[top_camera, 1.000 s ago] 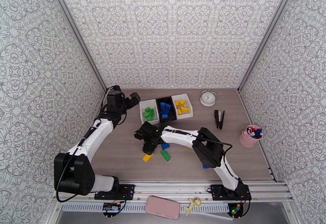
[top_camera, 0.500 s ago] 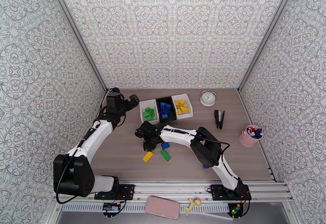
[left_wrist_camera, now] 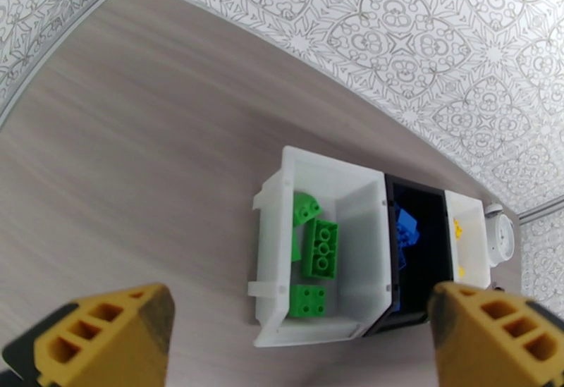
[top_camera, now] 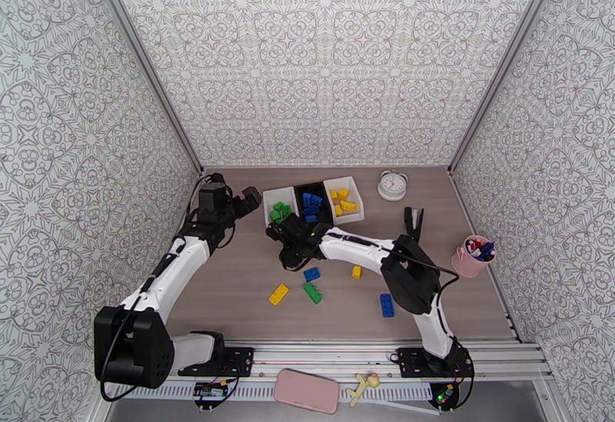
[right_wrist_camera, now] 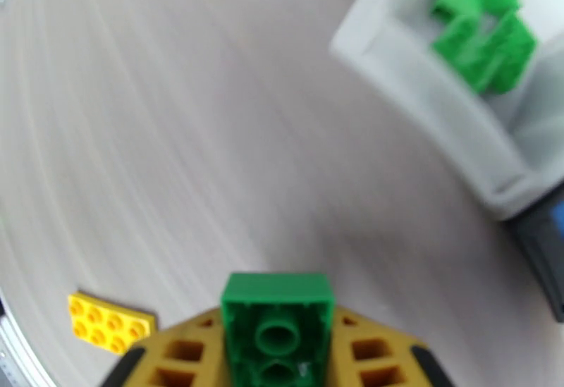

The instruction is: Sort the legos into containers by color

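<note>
A green lego (right_wrist_camera: pixel 277 311) is sitting clamped between the yellow fingers (right_wrist_camera: pixel 183 353) of the right gripper (right_wrist_camera: pixel 277 342). The right wrist cam is showing this grip clearly, though the background is blurring. From the top cam the right gripper (top_camera: pixel 295 244) is hovering just in front of the left white bin (top_camera: pixel 268 212), and its body is hiding the brick.

The 3 bins are standing in a row near the tabletop's far edge:
- **Left white bin:** holding greens.
- **Black bin (top_camera: pixel 315 186):** holding blues.
- **Right white bin (top_camera: pixel 343 181):** holding yellows.

5 loose bricks are lying toward the near edge:
- yellow lego (top_camera: pixel 278 294)
- blue lego (top_camera: pixel 311 274)
- green long lego (top_camera: pixel 312 292)
- small yellow lego (top_camera: pixel 356 271)
- 2nd blue lego (top_camera: pixel 387 305)

The left gripper (left_wrist_camera: pixel 299 325) is hanging w/ jaws spread wide and nothing between them. Its wrist cam is looking down into the left white bin.
</note>
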Available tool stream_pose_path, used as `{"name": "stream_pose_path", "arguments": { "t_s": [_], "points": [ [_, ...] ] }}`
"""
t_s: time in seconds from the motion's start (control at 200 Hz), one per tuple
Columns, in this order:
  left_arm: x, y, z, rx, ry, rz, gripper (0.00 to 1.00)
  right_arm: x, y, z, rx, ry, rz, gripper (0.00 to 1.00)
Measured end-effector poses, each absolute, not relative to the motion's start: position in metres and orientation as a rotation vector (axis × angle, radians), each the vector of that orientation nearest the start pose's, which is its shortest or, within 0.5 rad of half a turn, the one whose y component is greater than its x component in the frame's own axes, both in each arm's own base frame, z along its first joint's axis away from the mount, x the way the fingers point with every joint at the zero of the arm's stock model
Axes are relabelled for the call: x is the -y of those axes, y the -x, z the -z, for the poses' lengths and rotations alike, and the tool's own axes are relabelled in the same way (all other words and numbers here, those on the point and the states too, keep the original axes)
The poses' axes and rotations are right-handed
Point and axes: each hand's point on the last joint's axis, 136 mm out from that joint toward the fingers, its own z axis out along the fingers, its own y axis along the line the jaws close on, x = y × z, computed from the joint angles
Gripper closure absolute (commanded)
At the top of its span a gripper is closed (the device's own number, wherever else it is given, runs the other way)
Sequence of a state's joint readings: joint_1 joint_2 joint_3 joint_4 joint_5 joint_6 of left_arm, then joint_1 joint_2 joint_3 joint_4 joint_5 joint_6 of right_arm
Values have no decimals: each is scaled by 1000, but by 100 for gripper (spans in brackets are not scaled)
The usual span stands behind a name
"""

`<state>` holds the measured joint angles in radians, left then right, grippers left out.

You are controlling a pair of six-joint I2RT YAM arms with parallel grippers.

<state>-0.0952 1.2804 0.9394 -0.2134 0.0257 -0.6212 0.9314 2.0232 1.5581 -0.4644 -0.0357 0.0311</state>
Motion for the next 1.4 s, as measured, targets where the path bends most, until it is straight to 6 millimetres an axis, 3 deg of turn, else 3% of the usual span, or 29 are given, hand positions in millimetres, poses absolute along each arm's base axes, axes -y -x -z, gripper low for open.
{"name": "stream_pose_path", "arguments": {
  "t_s": [0.155,0.3,0.49,0.78,0.935,1.065,1.27,1.401],
  "points": [
    [42,-387,-198,-2111,550,442,0,-423,-340,-148,-2138,968,-474,71],
    [43,-373,-185,-2138,553,438,0,-421,-372,-169,-2063,840,-499,71],
    [45,-357,-173,-2165,560,442,0,-426,-419,-169,-2028,718,-516,71],
    [44,-345,-169,-2187,570,436,0,-452,-474,-139,-2015,621,-546,68],
    [44,-343,-166,-2199,572,432,0,-462,-485,-128,-2010,613,-546,62],
    [44,-340,-163,-2215,573,423,0,-464,-488,-128,-2002,615,-540,48],
    [49,-335,-158,-2247,543,383,0,-455,-483,-137,-1987,621,-517,28],
    [61,-331,-159,-2282,478,354,0,-437,-468,-160,-1951,621,-499,20]
  ]
}}
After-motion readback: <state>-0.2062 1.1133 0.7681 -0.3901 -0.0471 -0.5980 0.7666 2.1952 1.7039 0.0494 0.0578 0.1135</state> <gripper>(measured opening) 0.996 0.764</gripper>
